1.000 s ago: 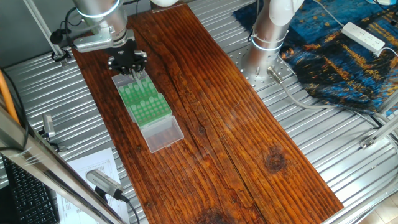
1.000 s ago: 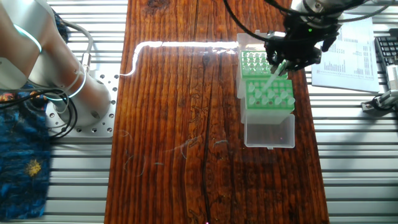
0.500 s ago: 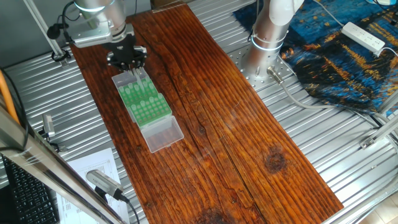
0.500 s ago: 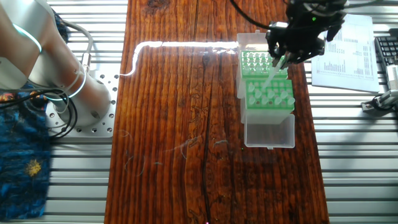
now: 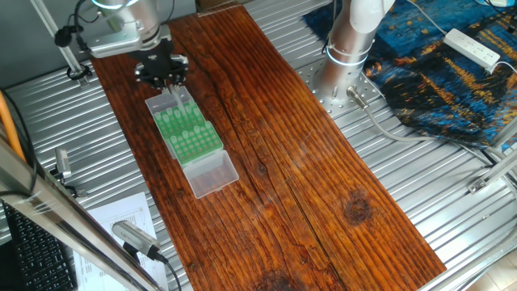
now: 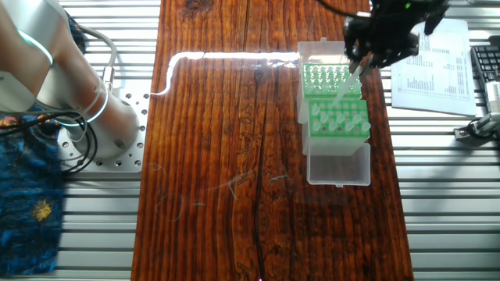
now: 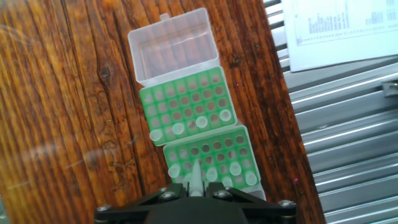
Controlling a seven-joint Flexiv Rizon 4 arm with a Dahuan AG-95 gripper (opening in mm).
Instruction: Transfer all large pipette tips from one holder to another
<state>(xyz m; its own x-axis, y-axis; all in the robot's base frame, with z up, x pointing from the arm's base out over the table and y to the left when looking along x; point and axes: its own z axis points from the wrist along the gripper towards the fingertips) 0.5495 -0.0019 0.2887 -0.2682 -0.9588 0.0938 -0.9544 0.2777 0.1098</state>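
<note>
From where I stand, the dark wooden bench [image 6: 219,117] is bare on its left. Toward its right edge lies a clear lid [image 6: 338,165], and everything else lines up from it.

Touching the lid is the first green rack [image 6: 340,123]. The second rack [image 6: 328,78] butts against the first on the side away from the lid.

In the hand view, the first rack carries four tips [image 7: 202,122]. They sit in one row, the row farthest from the lid. The second rack holds about seven more [image 7: 235,168], in the rows farthest from the lid. A couple of these are partly hidden by the hand.

A little further right, the pincer [image 7: 194,186] hangs over the second rack. It is clenched on one whitish tip [image 6: 344,84], which slants down toward the racks without being seated in any hole. Well right of the lid, off the bench, lies a printed sheet [image 6: 433,66].

I cannot tell for certain which rack gives and which receives. If the first rack is the target, I would judge the job short of its middle. Four tips would be placed, one is in the air, and roughly seven wait. The carried tip seems to need an empty hole beside that row of four.
</note>
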